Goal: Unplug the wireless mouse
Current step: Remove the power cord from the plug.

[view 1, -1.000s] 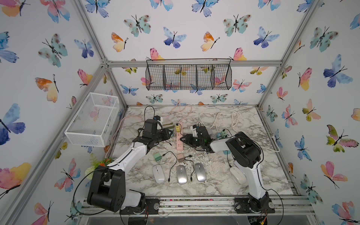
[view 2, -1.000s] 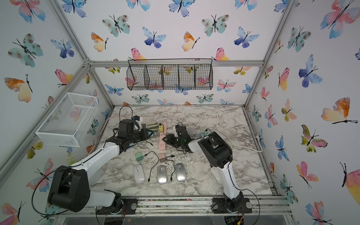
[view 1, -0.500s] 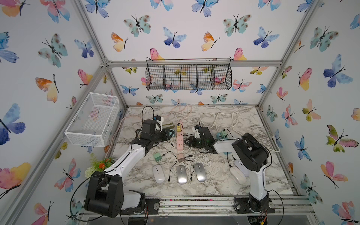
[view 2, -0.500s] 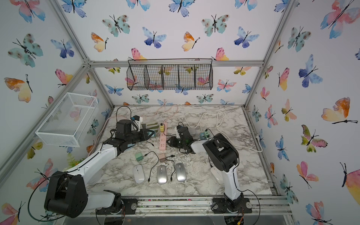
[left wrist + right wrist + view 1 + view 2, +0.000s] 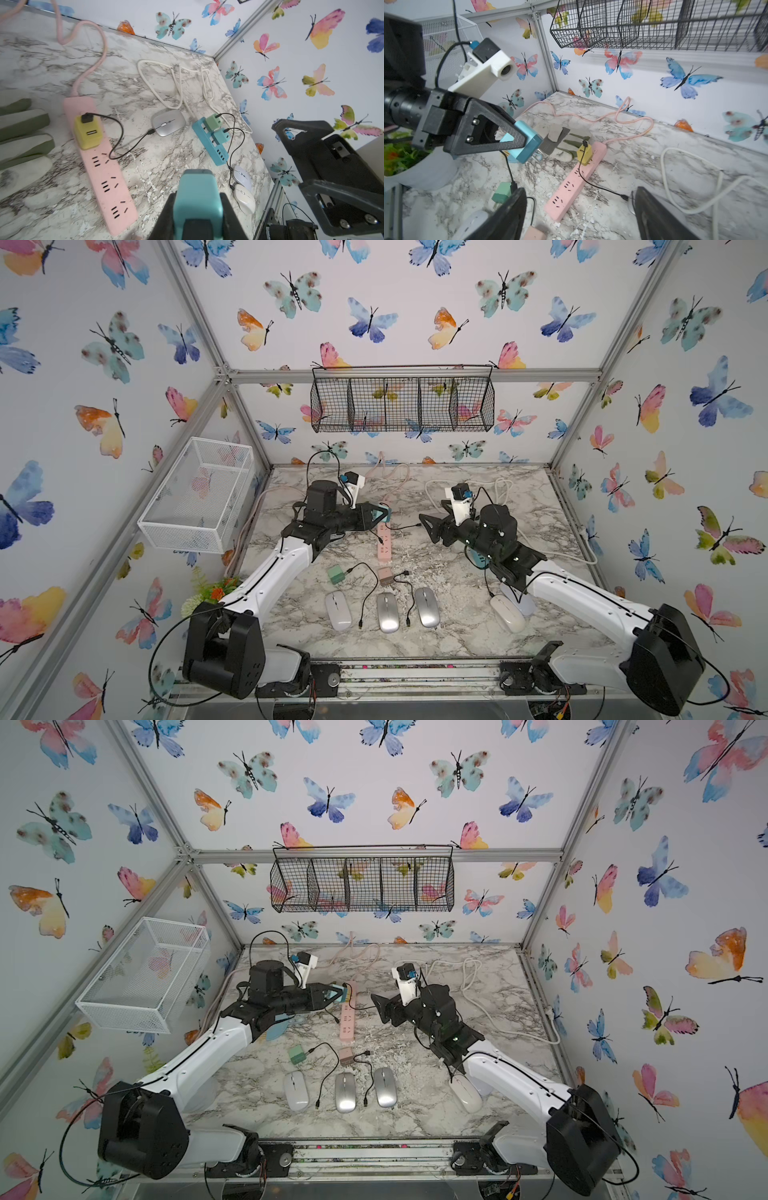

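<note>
Step in hand: the left pincer (image 5: pixel 197 207) is holding a teal plug block (image 5: pixel 530 143) in the air over the pink strip (image 5: pixel 104 172) with its prongs bare. I'm judging that pull-out as done and the block as waiting to be handed over.
Wireless mouse: a silver mouse (image 5: pixel 168 122) is lying in the middle of the bench (image 5: pixel 457 635), between the pink strip and the blue strip (image 5: pixel 216 153), which is lying nearer the right edge. Its black lead (image 5: pixel 123 133) is running to the yellow adapter (image 5: pixel 88 133), which is sitting in the pink strip at its cord end. I'm not managing to pick the mouse out in the top views.
Front row: three mice (image 5: pixel 386 612) are lying near the front edge with loose leads and a green adapter (image 5: pixel 334 574) close by, looking already freed.
Next move: probably passing the teal block to the right pincer in the air, then going for the yellow adapter or the connector at the silver mouse's nose. That is calling for a straight pull along the plug, with the strip or the mouse being kept from dragging.
Left pincer: narrow, clamping the teal plug block on two sides and touching nothing else.
Right pincer (image 5: pixel 428 527): standing wide and holding nothing, hovering above the bench just beside the pink strip on its right-edge side.
</note>
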Available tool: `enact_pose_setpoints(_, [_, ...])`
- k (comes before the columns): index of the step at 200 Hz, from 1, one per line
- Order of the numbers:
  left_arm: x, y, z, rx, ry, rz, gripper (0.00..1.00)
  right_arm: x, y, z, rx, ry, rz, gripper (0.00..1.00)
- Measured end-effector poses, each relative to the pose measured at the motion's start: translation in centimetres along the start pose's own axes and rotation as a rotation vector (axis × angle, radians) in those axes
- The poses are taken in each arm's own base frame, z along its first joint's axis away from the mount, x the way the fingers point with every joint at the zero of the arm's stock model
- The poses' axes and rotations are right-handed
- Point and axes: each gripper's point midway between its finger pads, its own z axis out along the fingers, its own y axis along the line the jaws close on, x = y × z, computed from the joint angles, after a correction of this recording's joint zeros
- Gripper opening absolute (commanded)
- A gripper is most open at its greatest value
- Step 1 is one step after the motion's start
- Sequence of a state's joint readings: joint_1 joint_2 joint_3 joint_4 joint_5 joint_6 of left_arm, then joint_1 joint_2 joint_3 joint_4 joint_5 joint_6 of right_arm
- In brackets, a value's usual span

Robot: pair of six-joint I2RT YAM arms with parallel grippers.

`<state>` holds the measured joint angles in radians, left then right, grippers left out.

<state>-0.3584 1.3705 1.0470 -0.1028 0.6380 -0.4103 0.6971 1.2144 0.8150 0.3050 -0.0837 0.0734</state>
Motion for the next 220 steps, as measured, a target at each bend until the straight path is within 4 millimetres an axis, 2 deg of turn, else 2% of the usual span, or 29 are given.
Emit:
enact_pose_setpoints(35, [1.2,-4.3,1.8,0.083,0.075,0.07,0.0,-1.0,0.5,-3.2,-0.01,-0.038,-0.222,0.84])
enact_pose_setpoints(43, [1.5,-4.9,1.9,0.096,0.087,0.074,0.0,-1.5,0.8,-3.7,-0.022,-0.048,-0.266,0.85])
enact_pose_setpoints(50, [1.8,-5.2,2.0,0.104,0.099,0.075,0.0,-1.7,1.1,-4.0,-0.038,-0.049,-0.304,0.9])
enact_pose_setpoints(64, [2.2,-5.6,2.1,0.112,0.115,0.074,0.0,-2.2,1.8,-4.2,-0.079,-0.047,-0.368,0.91])
enact_pose_setpoints(84, [2.9,-6.0,2.5,0.124,0.137,0.075,0.0,-1.6,3.0,-4.1,-0.137,-0.041,-0.469,0.9])
enact_pose_setpoints(105, [3.4,-6.5,2.7,0.136,0.151,0.077,0.0,0.2,3.9,-3.7,-0.176,-0.021,-0.546,0.89])
enact_pose_setpoints(156, [4.2,-7.4,3.0,0.16,0.17,0.085,0.0,3.1,4.6,-0.9,-0.216,0.041,-0.612,0.86])
enact_pose_setpoints(165, [4.3,-7.4,3.1,0.161,0.171,0.084,0.0,3.3,4.7,-0.5,-0.219,0.045,-0.613,0.84])
enact_pose_setpoints(191, [4.5,-7.4,3.1,0.162,0.173,0.081,0.0,3.1,5.1,0.2,-0.225,0.024,-0.609,0.71])
enact_pose_setpoints(220, [4.5,-7.5,3.2,0.166,0.171,0.081,0.0,2.6,5.6,0.8,-0.229,-0.007,-0.599,0.68])
